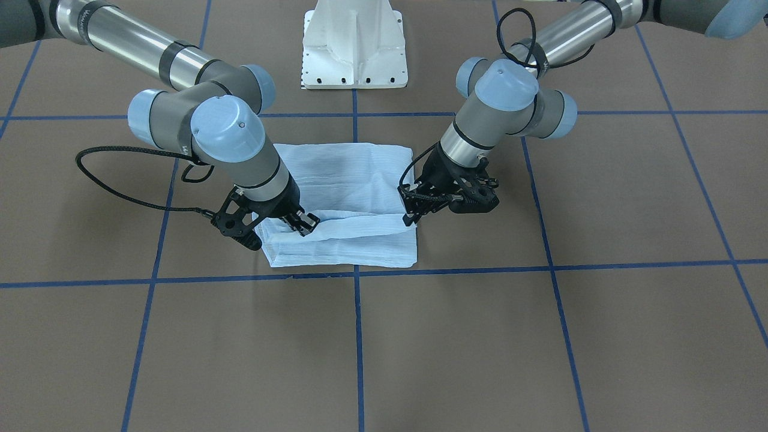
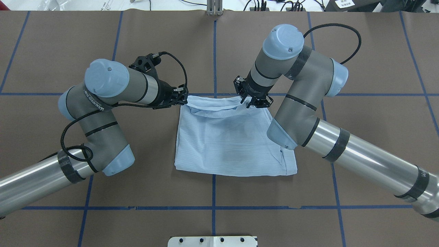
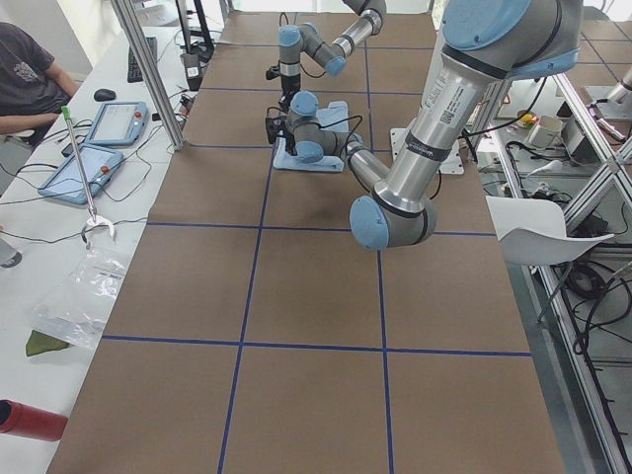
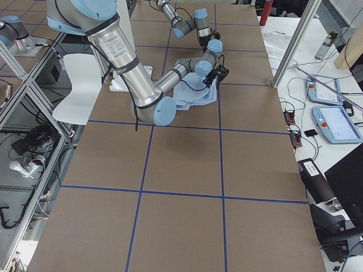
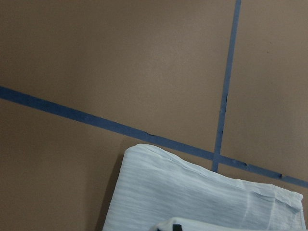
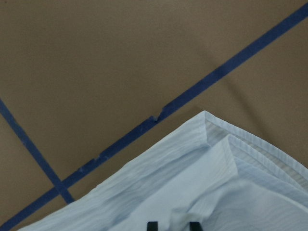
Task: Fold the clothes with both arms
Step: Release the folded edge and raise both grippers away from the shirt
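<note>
**Q:** Where is the shirt [image 2: 233, 140], and in what state?

**A:** It lies on the counter [image 2: 137, 34] in front of the robot, astride the centre tape line [image 2: 214, 51]. It has been reduced to a compact, roughly square packet of several layers. No sleeve shows loose in any view, so the sleeves appear to be tucked inside.

**Q:** What are the two hands doing?

**A:** Each is at one corner of the edge farthest from the robot. The left hand [image 2: 181, 97] is at the left corner and the right hand [image 2: 253, 101] at the right corner. The right wrist view shows cloth pinched between two dark fingertips [image 6: 152, 225]. The left wrist view shows only one tip against the cloth. Even so, the front-facing view shows the top layer raised and sagging between the two hands, and both are just opening to let go of the shirt.

**Q:** How far along is the task?

**A:** Late, by judgement. The earlier folds look complete and the packet is fairly tidy, with mild wrinkles across the middle.

**Q:** What is left?

**A:** Probably one more fold. Before that, both hands let go, leaving the held edge at the far side.
</note>
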`<state>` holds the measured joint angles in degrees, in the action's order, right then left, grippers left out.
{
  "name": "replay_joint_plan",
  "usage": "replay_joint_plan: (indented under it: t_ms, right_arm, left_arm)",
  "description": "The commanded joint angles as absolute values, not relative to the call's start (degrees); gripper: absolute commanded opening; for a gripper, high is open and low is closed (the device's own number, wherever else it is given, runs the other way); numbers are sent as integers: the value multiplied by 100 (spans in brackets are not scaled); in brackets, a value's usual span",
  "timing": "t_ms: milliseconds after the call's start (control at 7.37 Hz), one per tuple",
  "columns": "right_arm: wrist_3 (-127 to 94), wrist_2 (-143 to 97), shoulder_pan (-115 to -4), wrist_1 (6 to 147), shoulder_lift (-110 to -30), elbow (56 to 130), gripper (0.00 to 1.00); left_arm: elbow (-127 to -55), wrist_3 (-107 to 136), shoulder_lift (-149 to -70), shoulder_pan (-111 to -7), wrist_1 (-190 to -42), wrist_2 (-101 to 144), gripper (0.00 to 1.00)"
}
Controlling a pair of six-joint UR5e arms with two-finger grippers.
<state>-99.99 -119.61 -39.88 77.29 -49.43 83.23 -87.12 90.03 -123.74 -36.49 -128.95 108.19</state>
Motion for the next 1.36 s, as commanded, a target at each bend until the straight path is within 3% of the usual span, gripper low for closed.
replay_joint_plan:
  t_ms: [0, 542, 814, 1221]
  right_arm:
    - [-10028, -11953, -4051, 7576, -4931, 8209, 100]
    - [-9950, -12024, -3895, 7181, -4905, 8481, 100]
    - [-9067, -11657, -3499, 7242, -4755, 8464, 100]
    - [-7206, -10707, -3270, 8144, -4467, 8149, 100]
  left_arm:
    - [-8710, 9044, -12401, -3674, -12894, 10811, 100]
    - [-8850, 8965, -12175, -4050, -12701, 11177, 100]
    - [-9332, 8791, -11700, -4201, -12674, 11364, 100]
    - [-9404, 8543, -11558, -4236, -12568, 11355, 100]
